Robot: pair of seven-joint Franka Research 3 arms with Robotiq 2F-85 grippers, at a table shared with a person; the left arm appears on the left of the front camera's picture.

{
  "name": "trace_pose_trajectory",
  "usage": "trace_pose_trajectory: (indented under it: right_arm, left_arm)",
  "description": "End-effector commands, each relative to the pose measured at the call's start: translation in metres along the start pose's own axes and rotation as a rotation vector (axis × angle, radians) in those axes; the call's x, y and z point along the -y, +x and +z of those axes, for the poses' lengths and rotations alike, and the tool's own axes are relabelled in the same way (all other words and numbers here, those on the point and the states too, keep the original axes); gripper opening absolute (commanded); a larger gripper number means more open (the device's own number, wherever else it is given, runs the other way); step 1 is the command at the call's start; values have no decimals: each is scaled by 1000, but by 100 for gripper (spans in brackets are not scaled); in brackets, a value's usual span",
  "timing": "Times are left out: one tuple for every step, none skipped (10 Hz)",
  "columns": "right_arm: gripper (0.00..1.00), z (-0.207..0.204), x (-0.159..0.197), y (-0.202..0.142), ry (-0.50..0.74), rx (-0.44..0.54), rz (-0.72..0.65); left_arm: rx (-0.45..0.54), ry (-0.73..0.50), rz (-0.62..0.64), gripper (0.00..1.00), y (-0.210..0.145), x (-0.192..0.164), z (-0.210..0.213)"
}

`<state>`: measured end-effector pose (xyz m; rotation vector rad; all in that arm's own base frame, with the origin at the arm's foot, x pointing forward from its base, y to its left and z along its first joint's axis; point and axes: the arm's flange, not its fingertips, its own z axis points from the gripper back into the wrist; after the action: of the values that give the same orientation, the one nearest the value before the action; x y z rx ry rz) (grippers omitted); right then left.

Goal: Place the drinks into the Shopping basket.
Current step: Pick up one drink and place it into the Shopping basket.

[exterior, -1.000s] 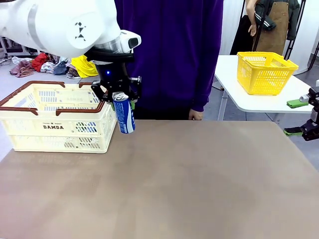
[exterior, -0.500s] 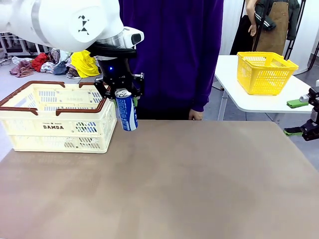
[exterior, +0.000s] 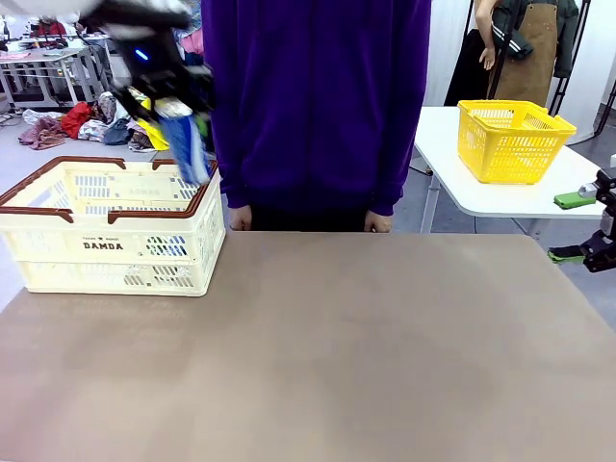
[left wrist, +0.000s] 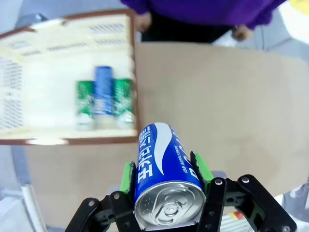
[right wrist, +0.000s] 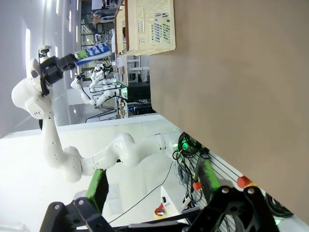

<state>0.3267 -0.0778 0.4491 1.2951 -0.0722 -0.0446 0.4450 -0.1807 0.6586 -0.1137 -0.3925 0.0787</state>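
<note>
Tan table (exterior: 366,346) | left hand (left wrist: 164,176) grips blue can (left wrist: 164,169) | right hand (right wrist: 149,186) wide

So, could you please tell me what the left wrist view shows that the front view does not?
Left wrist view: three cans lying side by side in the Shopping basket, a blue one between two green ones, and green pads clamping the blue can.

Front view: the basket's DAMDA print, the yellow basket behind, the right gripper at the edge.

Both: left gripper, blue can, Shopping basket, tan table, person in purple.
</note>
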Motion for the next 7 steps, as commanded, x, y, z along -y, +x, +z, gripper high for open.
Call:
trace_pose_trajectory:
  right_arm:
    - [100,0,-4,0,11,1,-10]
    - [100,0,-4,0,11,1,-10]
    - [100,0,-4,0,11,1,-10]
    - [100,0,-4,0,11,1,-10]
    - [100,0,-4,0,11,1,-10]
    - [100,0,-4,0,11,1,-10]
    - [100,0,-4,0,11,1,-10]
  left_arm:
    - [-18,23,-46,0,51,-50,16]
    - [2,12,-45,0,71,-85,18]
    - [16,19,-16,0,91,-121,13]
    - [7,25,15,0,105,-151,-2]
    - [-4,38,52,0,114,-180,-22]
    - [1,33,94,0,118,-203,-45]
    - [-24,26,143,0,118,-222,-75]
